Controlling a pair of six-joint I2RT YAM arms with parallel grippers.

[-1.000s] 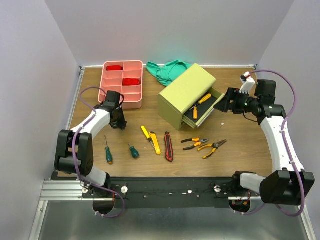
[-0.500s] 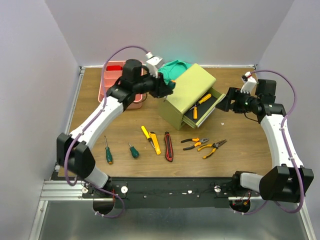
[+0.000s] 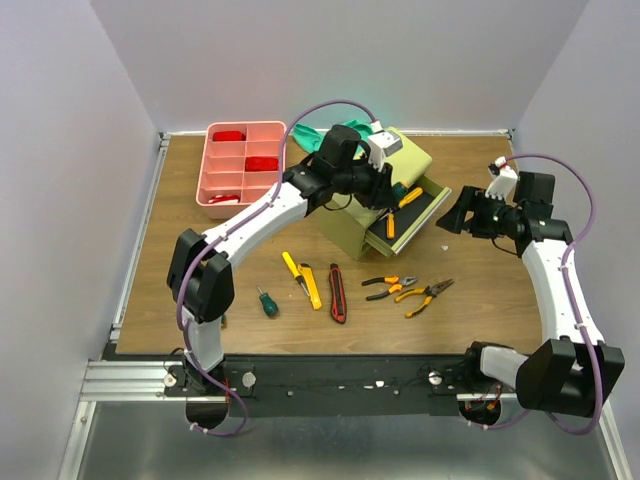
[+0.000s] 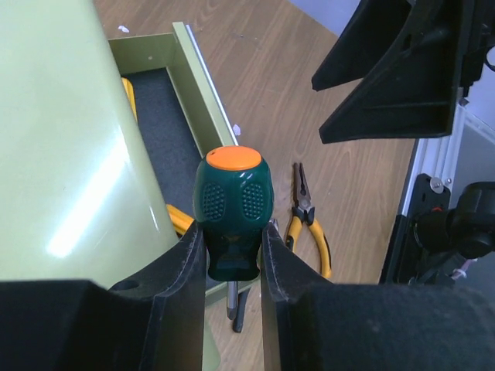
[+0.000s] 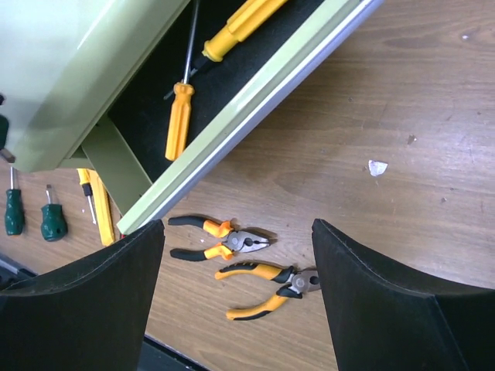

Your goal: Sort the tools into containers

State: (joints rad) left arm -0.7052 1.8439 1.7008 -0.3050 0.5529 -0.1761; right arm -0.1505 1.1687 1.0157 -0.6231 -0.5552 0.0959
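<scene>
My left gripper (image 3: 387, 186) is shut on a stubby green-handled screwdriver (image 4: 232, 202) with an orange cap, its blade pointing down. It hangs at the edge of the olive-green chest (image 3: 345, 222), beside the open drawer (image 4: 166, 127). Two yellow-handled screwdrivers (image 5: 179, 120) lie in that drawer. My right gripper (image 3: 452, 214) stands open with nothing in it, just right of the drawer and above two pliers (image 5: 224, 239). On the table lie a green screwdriver (image 3: 267, 302), yellow tools (image 3: 308, 282), a red-black utility knife (image 3: 337, 293) and the pliers (image 3: 408, 290).
The pink divided tray (image 3: 206, 170) sits at the back left with red items in some compartments. A green cloth (image 3: 315, 141) lies behind the chest. My left arm stretches across the table from its base to the chest.
My left arm has swung from the table beside the pink tray over to the chest's open drawer, gripper shut on the green screwdriver. The right gripper has stayed open in about the same place.
</scene>
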